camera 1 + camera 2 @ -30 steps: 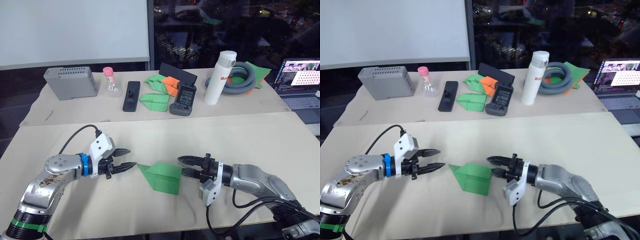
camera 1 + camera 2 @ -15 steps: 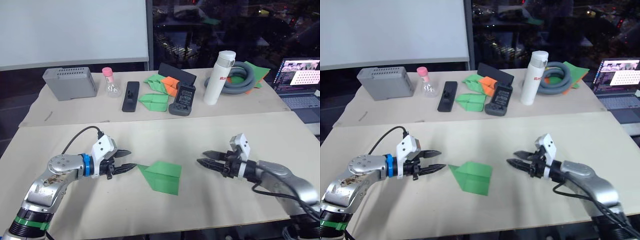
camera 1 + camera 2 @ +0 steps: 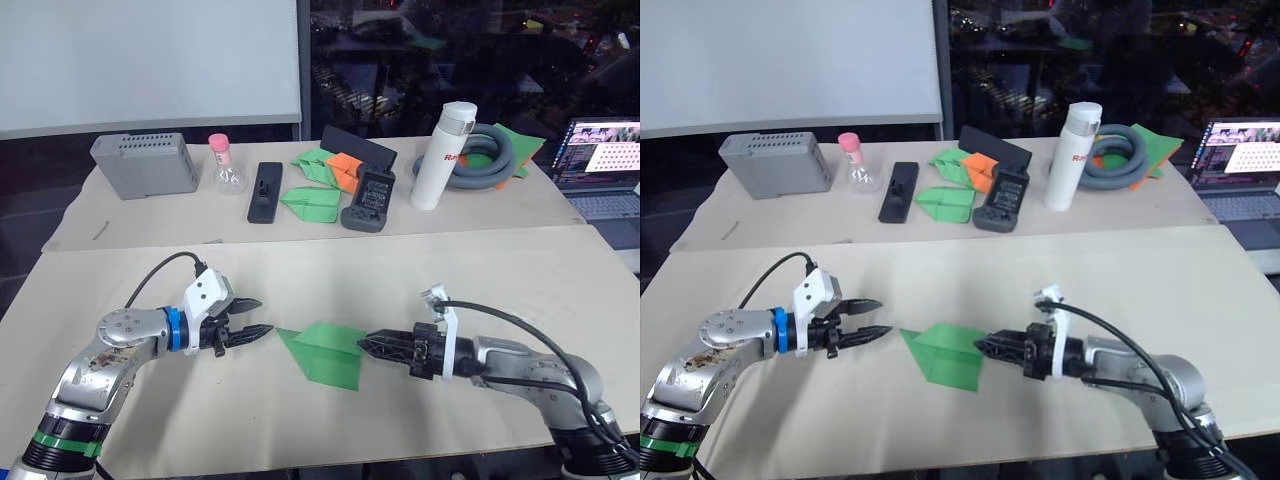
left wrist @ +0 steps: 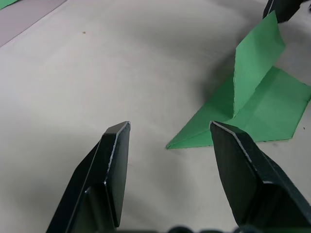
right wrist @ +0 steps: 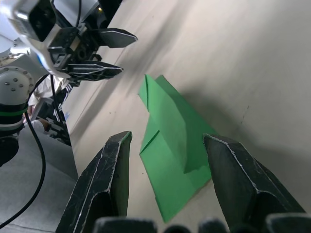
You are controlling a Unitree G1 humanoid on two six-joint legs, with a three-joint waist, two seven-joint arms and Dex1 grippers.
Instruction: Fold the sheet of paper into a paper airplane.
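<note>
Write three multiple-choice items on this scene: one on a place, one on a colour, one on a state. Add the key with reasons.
1. Where does the sheet of paper lie?
A. between the two claws
B. beside the laptop
C. under the grey box

2. What colour is the flask's cap?
A. blue
B. pink
C. yellow

3. How is the left claw?
A. open, empty
B. shut on the paper
C. shut on a cable

Key: 1 A, it lies on the near table, the right claw at its other side. 2 B, the cap is pink. 3 A, its fingers stand apart short of the paper's tip.
</note>
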